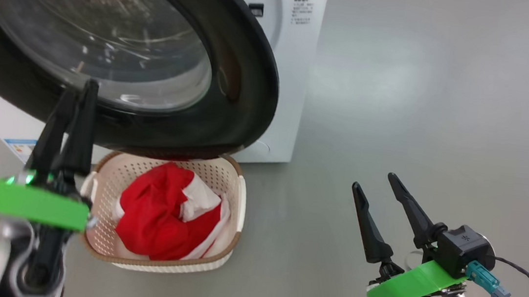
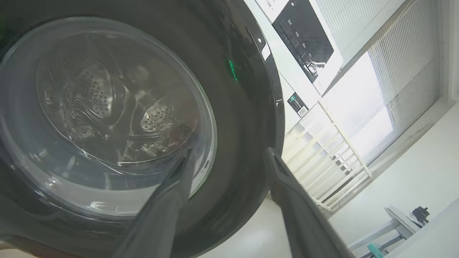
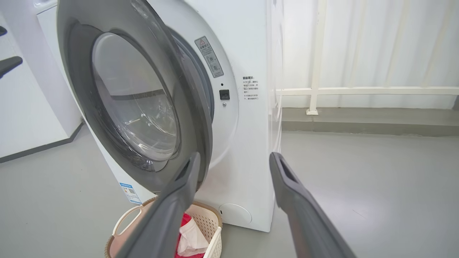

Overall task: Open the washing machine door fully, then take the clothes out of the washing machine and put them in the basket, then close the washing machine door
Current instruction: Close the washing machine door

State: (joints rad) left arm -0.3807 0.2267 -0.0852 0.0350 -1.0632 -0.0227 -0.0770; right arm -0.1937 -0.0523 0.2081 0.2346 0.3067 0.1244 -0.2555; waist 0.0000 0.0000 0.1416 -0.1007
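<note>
The washing machine door (image 1: pixel 239 82) stands swung out from the washing machine (image 1: pixel 297 73), its glass bowl turned toward the head camera. Its lower rim overhangs the far edge of the basket (image 1: pixel 239 215), which sits on the grey floor (image 1: pixel 421 111) at 6 o'clock of the door. The clothes (image 1: pixel 158 221), red with white panels, lie heaped inside the basket and cover most of its bottom. The left gripper (image 1: pixel 79 89) is raised at 9 o'clock of the basket, its tips in front of the door's lower rim; whether they touch it cannot be told. In the left wrist view its fingers (image 2: pixel 172 200) are spread wide with nothing between them, pointing at the door (image 2: pixel 247 125), and the drum's holes show through the glass. The right gripper (image 1: pixel 374 182) hangs over the floor at 3 o'clock of the basket, well apart from it, its fingers also spread wide and empty. In its own wrist view the right gripper (image 3: pixel 235 157) faces the washing machine (image 3: pixel 251 161) and the outer side of the door (image 3: pixel 80 89), with the basket (image 3: pixel 215 243) and a bit of the clothes (image 3: pixel 183 220) at 7 o'clock.
</note>
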